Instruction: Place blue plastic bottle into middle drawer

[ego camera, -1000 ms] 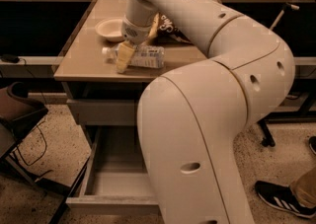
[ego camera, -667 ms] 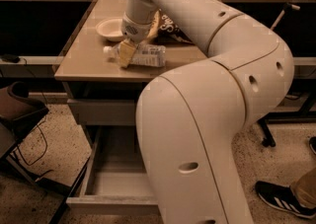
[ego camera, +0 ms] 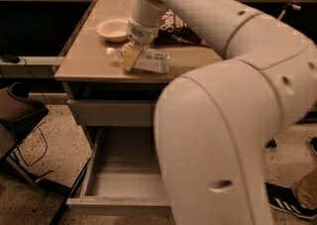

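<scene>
While the blue plastic bottle (ego camera: 151, 61) lies on its side on the table (ego camera: 89, 63) near the bowl (ego camera: 112, 28), the gripper (ego camera: 130, 56) is down over its cap end. It is squeezing the bottle. Below, the middle drawer (ego camera: 124, 192) is pulled out.

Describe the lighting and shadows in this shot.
Camera view: dim, warm light; deep shadow under the tabletop; the middle drawer is dimly lit inside; the pale arm looms bright in front; the end effector is at the blue plastic bottle on the tabletop.
</scene>
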`<state>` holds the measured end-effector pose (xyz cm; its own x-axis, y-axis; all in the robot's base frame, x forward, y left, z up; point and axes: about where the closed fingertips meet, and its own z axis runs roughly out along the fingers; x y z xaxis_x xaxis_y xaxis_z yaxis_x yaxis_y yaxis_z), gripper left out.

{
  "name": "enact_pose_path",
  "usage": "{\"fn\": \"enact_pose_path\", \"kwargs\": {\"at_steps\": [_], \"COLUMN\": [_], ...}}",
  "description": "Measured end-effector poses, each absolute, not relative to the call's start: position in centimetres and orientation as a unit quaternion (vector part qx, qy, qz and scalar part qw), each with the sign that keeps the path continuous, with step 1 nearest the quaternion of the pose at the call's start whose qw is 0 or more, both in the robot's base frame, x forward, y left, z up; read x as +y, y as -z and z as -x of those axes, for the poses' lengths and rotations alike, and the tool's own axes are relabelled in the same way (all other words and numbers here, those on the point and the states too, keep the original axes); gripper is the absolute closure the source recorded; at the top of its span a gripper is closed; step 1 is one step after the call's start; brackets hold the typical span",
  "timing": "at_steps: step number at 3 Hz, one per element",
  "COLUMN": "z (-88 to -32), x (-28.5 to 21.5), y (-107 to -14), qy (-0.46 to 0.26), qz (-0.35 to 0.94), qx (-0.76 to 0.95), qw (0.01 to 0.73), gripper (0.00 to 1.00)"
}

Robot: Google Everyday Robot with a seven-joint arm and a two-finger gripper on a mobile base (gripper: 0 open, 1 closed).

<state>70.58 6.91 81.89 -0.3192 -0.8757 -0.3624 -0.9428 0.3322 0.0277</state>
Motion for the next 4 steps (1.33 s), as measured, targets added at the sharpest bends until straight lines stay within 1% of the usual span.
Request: {"fn": "enact_pose_path", "kwargs": {"at_steps": [1,2,3,4], "z": [-66.5,-60.2,-54.0,-51.9], "x": [4.2,3.3,-2.1,-5.8], "y": [-86.7,-93.0,-92.7,-89.5], "qy": [-0.163,-0.221,-0.249,-0.253], "qz": [0.506,0.449,0.402,0.366], "qx": [0.818,0.809,0.820,0.844], "qw": [0.222,0.309,0.321,0.301], "gripper": [1.00,1.00,1.00,1.00]}}
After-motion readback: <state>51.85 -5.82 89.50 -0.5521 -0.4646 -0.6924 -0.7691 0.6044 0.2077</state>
